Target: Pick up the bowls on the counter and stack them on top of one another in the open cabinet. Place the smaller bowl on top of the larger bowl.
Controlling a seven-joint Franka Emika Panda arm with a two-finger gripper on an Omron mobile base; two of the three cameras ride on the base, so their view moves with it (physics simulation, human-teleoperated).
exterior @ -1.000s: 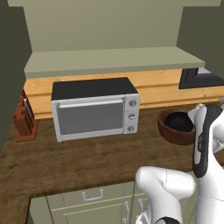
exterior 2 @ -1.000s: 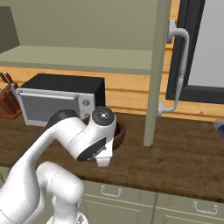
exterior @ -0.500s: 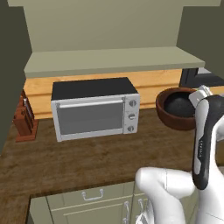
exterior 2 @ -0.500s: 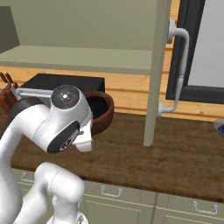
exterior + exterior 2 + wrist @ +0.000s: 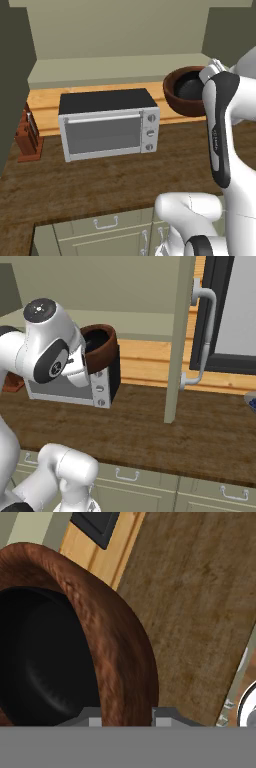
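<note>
While the larger bowl hangs lifted off the table, the hand is pinching its rim to carry it toward the open cabinet.

At far left a knife block stands on the table, then the toaster oven; right of it the bowl rides above the oven's top, level with the cabinet shelf, likely raised to clear both. One finger sits inside the wall and one outside, clenched on the rim, since the bowl is too wide to span. The smaller bowl seems to be the one still on the table at far right, so the larger one travels alone.
</note>
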